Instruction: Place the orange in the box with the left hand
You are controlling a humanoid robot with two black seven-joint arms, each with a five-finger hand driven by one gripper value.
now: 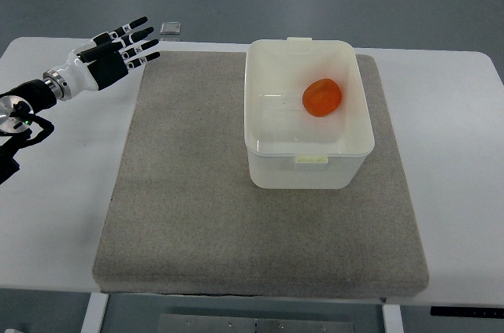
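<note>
The orange lies inside the white plastic box, towards its far right side. The box stands on the grey mat at the mat's upper right. My left hand is out at the far left of the table, above the mat's upper left corner, well away from the box. Its fingers are stretched out straight and hold nothing. My right arm is not in view.
The white table extends around the mat on both sides. A small grey square object lies at the table's far edge, just beyond my left hand's fingertips.
</note>
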